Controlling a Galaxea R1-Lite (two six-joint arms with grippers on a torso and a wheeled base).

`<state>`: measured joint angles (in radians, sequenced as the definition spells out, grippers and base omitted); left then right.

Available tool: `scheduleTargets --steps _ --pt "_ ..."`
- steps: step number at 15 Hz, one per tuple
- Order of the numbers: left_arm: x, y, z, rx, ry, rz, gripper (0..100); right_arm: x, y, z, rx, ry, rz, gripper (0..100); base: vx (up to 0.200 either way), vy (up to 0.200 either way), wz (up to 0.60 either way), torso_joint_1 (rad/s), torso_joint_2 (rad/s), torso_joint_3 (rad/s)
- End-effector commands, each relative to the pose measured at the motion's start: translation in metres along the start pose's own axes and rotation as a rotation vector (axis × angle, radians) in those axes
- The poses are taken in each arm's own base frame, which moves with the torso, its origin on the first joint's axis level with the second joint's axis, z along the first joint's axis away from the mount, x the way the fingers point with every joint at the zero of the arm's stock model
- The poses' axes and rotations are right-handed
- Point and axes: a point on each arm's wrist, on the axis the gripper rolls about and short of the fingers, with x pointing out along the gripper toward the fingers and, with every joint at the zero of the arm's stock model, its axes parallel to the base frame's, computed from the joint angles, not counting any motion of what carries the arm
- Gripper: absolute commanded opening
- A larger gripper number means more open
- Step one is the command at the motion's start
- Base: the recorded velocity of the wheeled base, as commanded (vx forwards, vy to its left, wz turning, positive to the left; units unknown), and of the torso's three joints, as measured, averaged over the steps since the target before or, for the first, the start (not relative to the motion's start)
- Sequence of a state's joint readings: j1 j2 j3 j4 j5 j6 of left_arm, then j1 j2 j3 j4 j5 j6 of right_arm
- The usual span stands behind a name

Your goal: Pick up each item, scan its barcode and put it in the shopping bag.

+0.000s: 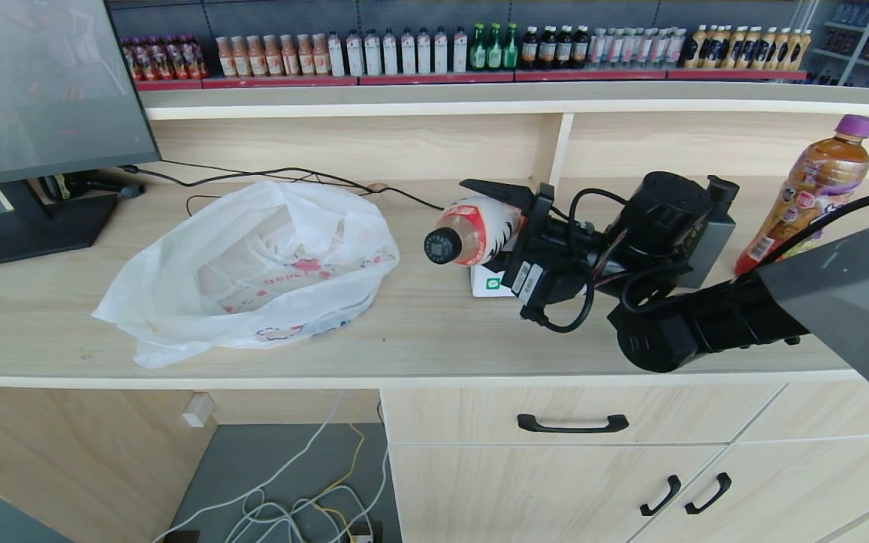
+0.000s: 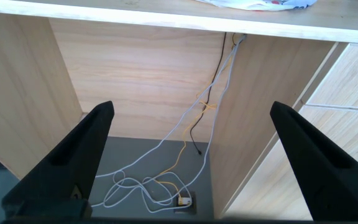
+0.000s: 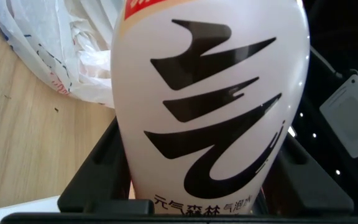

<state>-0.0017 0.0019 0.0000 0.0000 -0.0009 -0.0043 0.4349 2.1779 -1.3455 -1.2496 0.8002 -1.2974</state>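
The right gripper (image 1: 496,226) hangs over the middle of the countertop (image 1: 419,332), its jaws clamped on a white bottle (image 1: 465,234) with black brush marks on the label. The bottle lies sideways in the air, its dark cap pointing towards the shopping bag (image 1: 253,264), and it is just above a small white box (image 1: 489,285) standing on the counter. The bag, white plastic with its mouth open and crumpled, rests left of centre, reaching near the front edge, close to the bottle. A second bottle (image 1: 812,188), brown with a purple cap, stands upright towards the back right corner. A monitor (image 1: 35,83) on a dark stand fills the back left corner. The left gripper (image 2: 191,155) is in front of the countertop, about level with its top, jaws wide apart and holding nothing, facing loose cables (image 2: 166,186) on the floor of the open recess.
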Motion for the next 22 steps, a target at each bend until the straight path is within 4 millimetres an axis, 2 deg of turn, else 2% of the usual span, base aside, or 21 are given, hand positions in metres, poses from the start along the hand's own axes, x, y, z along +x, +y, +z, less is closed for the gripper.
scheduleTargets --steps 1,7,11,14,17,18,19,22 --pt "0.0 0.0 0.0 0.0 0.0 -0.001 100 0.0 -0.002 0.001 -0.002 -0.002 -0.002 0 0.0 0.0 0.0 0.0 0.0 0.0" --pt "0.0 0.0 0.0 0.0 0.0 0.001 100 -0.001 -0.004 0.0 -0.004 0.0 -0.004 0 0.0 0.0 0.0 0.0 0.0 0.0" --pt "0.0 0.0 0.0 0.0 0.0 0.001 100 0.0 -0.017 0.008 0.014 -0.012 -0.023 0 0.0 0.0 0.0 0.0 0.0 0.0" --pt "0.0 0.0 0.0 0.0 0.0 0.001 100 0.017 -0.03 0.034 0.086 -0.085 -0.08 0 0.0 0.0 0.0 0.0 0.0 0.0" --pt "0.0 0.0 0.0 0.0 0.0 0.001 100 0.025 -0.04 0.052 0.212 -0.114 -0.223 0 0.0 0.0 0.0 0.0 0.0 0.0" --pt "0.0 0.0 0.0 0.0 0.0 -0.001 100 0.025 -0.04 0.053 0.217 -0.114 -0.229 0 0.0 0.0 0.0 0.0 0.0 0.0" --pt "0.0 0.0 0.0 0.0 0.0 -0.001 100 0.028 -0.042 0.068 0.268 -0.13 -0.271 0 0.0 0.0 0.0 0.0 0.0 0.0" --pt "0.0 0.0 0.0 0.0 0.0 0.001 100 0.017 -0.062 0.085 0.301 -0.122 -0.292 0 0.0 0.0 0.0 0.0 0.0 0.0"
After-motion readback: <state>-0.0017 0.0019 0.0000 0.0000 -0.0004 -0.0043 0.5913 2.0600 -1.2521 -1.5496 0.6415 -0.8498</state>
